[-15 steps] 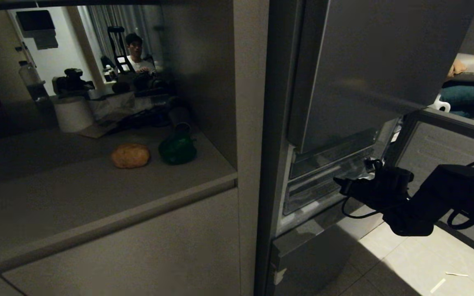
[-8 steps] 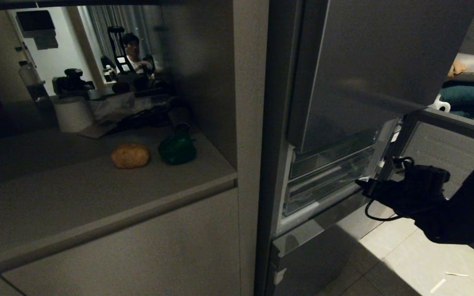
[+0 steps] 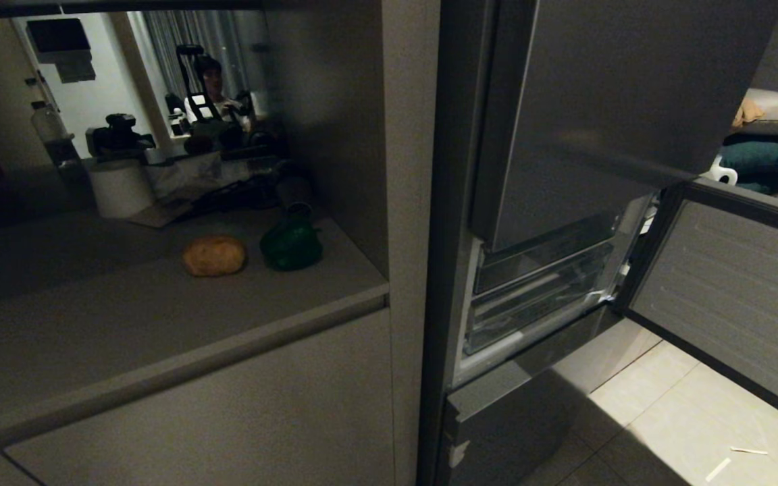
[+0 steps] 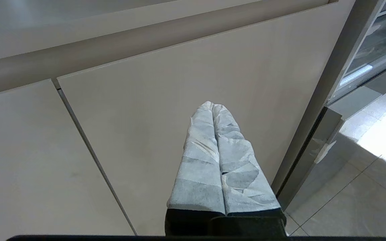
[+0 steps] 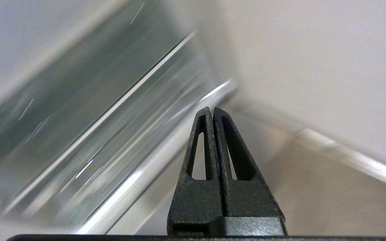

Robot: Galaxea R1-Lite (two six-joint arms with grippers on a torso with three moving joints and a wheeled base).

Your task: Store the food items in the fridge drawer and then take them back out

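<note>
Since a second ago the right gripper (image 5: 212, 110) has pulled away from the fridge, out of the head view, fingers pressed together and empty. Well left of it, potato (image 3: 214, 255) and bell pepper (image 3: 291, 245) sit on the counter (image 3: 125, 324). Left gripper (image 4: 213, 106) hangs closed before the cabinet door (image 4: 179, 83).

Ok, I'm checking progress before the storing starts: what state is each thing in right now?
Potato: on the counter, not stored.
Green bell pepper: on the counter beside the potato, not stored.
Fridge door: swung open.
Clear fridge drawers: pushed in, nothing visible inside.
Left gripper: shut, empty, in front of the cabinet front.
Right gripper: shut, empty, pulled away from the clear drawers.
</note>
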